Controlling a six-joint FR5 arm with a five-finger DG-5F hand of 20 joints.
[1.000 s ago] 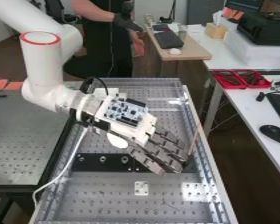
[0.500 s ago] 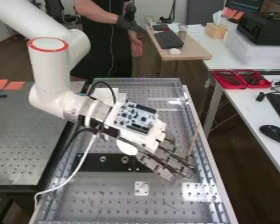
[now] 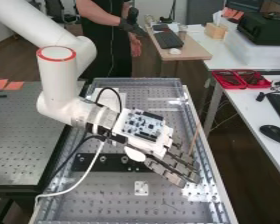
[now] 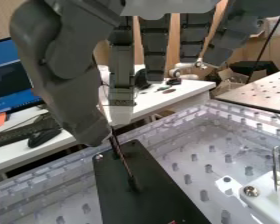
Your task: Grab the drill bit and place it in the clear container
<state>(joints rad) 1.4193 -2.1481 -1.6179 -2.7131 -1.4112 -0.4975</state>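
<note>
Drill bit is standing in the black plate, just beside the open hand with its fingers straight, so looks like we're at the grab step, and next it needs a pinch and a straight lift.

White arm, red ring, blue-white circuit board, dark grey hand.

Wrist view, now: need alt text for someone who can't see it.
A thin drill bit stands in a black plate, its upper part running behind the thumb of the robot's dark hand, whose fingers hang straight. The plate rests on a perforated surface; beyond is a white desk with a computer mouse.
</note>
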